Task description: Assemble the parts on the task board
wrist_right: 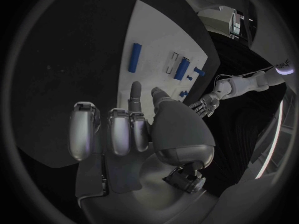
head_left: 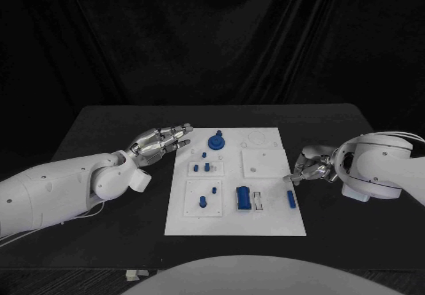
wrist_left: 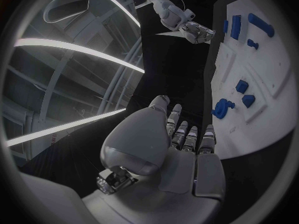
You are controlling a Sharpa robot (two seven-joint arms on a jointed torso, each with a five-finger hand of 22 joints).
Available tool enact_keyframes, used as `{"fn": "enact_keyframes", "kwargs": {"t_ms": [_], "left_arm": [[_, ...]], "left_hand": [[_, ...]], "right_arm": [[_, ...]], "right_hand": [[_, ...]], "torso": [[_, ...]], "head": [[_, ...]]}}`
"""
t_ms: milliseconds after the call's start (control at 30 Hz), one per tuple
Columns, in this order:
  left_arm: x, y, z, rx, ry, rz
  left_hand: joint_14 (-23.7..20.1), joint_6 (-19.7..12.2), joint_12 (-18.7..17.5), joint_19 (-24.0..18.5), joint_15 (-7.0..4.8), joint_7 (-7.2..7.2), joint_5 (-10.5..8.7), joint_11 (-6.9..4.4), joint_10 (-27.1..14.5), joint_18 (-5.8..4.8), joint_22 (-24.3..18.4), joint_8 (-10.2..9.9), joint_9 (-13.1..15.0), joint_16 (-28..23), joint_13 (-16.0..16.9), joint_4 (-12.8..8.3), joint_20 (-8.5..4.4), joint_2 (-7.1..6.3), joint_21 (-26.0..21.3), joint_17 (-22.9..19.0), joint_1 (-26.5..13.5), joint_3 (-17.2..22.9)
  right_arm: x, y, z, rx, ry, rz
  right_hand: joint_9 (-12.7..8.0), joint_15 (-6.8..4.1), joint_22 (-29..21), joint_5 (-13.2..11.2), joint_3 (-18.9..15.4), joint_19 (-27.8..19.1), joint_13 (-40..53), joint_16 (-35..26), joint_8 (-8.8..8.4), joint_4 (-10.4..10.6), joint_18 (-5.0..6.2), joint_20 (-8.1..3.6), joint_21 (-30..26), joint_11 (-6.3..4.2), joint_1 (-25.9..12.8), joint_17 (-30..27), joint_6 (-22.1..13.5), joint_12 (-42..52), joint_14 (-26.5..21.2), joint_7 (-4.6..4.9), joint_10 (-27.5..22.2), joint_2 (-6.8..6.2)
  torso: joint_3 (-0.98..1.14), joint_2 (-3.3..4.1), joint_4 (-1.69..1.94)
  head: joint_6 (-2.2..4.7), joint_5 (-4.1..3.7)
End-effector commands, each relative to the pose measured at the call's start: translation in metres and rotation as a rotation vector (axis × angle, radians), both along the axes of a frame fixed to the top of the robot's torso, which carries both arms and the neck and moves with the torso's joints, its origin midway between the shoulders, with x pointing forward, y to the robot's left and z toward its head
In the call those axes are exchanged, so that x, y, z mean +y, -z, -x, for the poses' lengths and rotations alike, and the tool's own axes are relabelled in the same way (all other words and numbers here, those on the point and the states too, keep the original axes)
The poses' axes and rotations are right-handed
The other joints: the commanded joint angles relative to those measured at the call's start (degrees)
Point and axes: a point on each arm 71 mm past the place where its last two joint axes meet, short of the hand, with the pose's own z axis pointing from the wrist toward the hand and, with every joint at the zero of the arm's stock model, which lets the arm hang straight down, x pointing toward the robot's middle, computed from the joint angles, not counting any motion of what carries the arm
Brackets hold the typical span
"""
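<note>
Task board: we see the white task board lying mid-surface, between both hands.
Parts: blue parts sit on it; a round-based one stands at its far end.
Left hand: our left hand hovers beside the board's far left edge, fingers extended, holding nothing.
Right hand: our right hand hangs at the right edge, fingers curled closed, holding nothing.
</note>
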Motion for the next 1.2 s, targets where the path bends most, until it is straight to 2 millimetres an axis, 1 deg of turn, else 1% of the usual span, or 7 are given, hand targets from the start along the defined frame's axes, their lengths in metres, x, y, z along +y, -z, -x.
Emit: {"fn": "enact_keyframes", "kwargs": {"t_ms": [33, 100, 300, 533, 800, 1033, 1200], "left_arm": [[-0.002, 0.0, 0.0, -0.001, 0.008, 0.014], [-0.001, 0.0, 0.0, -0.001, 0.008, 0.014], [-0.001, 0.0, 0.0, -0.001, 0.008, 0.014], [-0.002, 0.0, 0.0, 0.0, 0.012, 0.016], [-0.002, 0.0, 0.0, 0.0, 0.014, 0.017], [-0.003, 0.0, 0.001, 0.001, 0.015, 0.018], [-0.003, 0.0, 0.001, 0.002, 0.017, 0.018]], "left_hand": [[0.0, 0.2, 0.3, -0.1, 0.33, 0.0, 0.34, 0.33, 0.2, 1.14, -0.1, 0.4, 0.1, 0.3, 0.1, -0.2, 0.41, 0.16, -0.1, 0.1, 0.3, 0.4], [0.0, 0.2, 0.3, -0.1, 0.33, 0.0, 0.34, 0.33, 0.2, 1.14, -0.1, 0.4, 0.1, 0.3, 0.1, -0.2, 0.41, 0.16, -0.1, 0.1, 0.3, 0.4], [0.0, 0.2, 0.4, -0.1, 0.34, 0.02, 0.36, 0.35, 0.2, 1.13, -0.1, 0.4, 0.1, 0.3, 0.1, -0.3, 0.42, 0.15, -0.1, 0.1, 0.4, 0.5], [0.0, 0.2, 0.3, -0.1, 0.35, 0.02, 0.37, 0.36, 0.2, 1.13, -0.1, 0.4, 0.1, 0.3, 0.1, -0.3, 0.42, 0.15, -0.1, 0.0, 0.4, 0.5], [0.0, 0.2, 0.4, -0.1, 0.35, 0.07, 0.39, 0.41, 0.2, 1.13, -0.1, 0.4, 0.1, 0.3, 0.1, -0.5, 0.43, 0.15, -0.1, 0.0, 0.5, 0.6], [0.0, 0.2, 0.4, -0.1, 0.34, 0.09, 0.4, 0.44, 0.2, 1.13, -0.1, 0.4, 0.1, 0.3, 0.1, -0.5, 0.43, 0.14, -0.1, 0.0, 0.5, 0.7], [0.0, 0.2, 0.4, -0.1, 0.34, 0.09, 0.4, 0.44, 0.2, 1.13, -0.1, 0.4, 0.1, 0.3, 0.1, -0.5, 0.43, 0.14, -0.1, 0.0, 0.5, 0.7]], "right_arm": [[-0.003, 0.005, 0.003, -0.016, -0.02, 0.087], [-0.004, 0.007, 0.004, -0.013, -0.019, 0.088], [-0.002, 0.017, 0.007, 0.007, -0.023, 0.094], [0.001, 0.022, 0.009, 0.034, -0.031, 0.095], [0.003, 0.028, 0.013, 0.071, -0.045, 0.101], [0.007, 0.036, 0.017, 0.113, -0.062, 0.11], [0.01, 0.038, 0.018, 0.12, -0.064, 0.098]], "right_hand": [[-0.2, -0.56, 12.1, 0.3, -0.2, 2.5, 15.1, 0.2, 0.18, 0.7, -0.41, -0.43, 0.4, -0.56, -0.2, 2.5, 0.9, 0.3, 4.0, 0.03, 6.1, 0.66], [-0.2, -0.59, 12.1, 0.3, -0.3, 2.5, 15.1, 0.3, 0.19, 0.8, -0.41, -0.47, 0.4, -0.61, -0.3, 2.6, 1.1, 0.3, 4.0, -0.02, 6.1, 0.64], [-0.5, -0.65, 12.1, 0.1, -0.7, 2.4, 15.1, 0.2, -0.09, 1.4, -0.36, -0.56, 0.2, -0.68, -1.0, 2.2, 1.2, 0.3, 3.9, -0.04, 6.1, 0.64], [-1.6, -0.6, 12.0, -2.1, -1.5, 2.4, 15.1, 0.2, -1.4, 2.4, -0.36, -0.58, 0.2, -0.56, -2.0, 2.1, 1.3, 0.3, 3.9, 0.12, 6.1, 0.68], [-2.4, -0.57, 12.0, -2.5, -1.5, 2.4, 15.1, 0.3, -2.3, 1.4, -0.36, -0.56, 0.3, -0.49, -0.5, 2.5, 1.5, 0.3, 3.9, 0.2, 6.1, 0.41], [-4.8, -0.12, 11.9, 2.9, 0.0, 2.1, 15.1, 0.2, -5.31, -2.4, -0.27, -0.21, -0.1, -0.04, 4.5, 2.0, 0.2, 0.3, 3.8, 0.79, 6.1, 0.1], [-6.0, 0.1, 11.8, 3.7, 0.6, 2.0, 15.1, 0.1, -6.36, -4.0, -0.22, 0.0, -0.3, 0.16, 6.1, 1.7, 0.1, 0.3, 3.7, 1.0, 6.1, -0.14]], "torso": [[0.1, 0.19, 0.01], [0.18, 0.26, -0.13], [0.14, 0.26, -0.09], [0.16, 0.18, -0.02], [0.16, 0.19, -0.05], [0.14, 0.21, -0.07], [0.15, 0.17, -0.02]], "head": [[0.0, -0.3], [0.0, -0.11], [0.0, -0.3], [0.0, -0.43], [0.0, -0.27], [0.0, -0.22], [0.0, -0.34]]}}
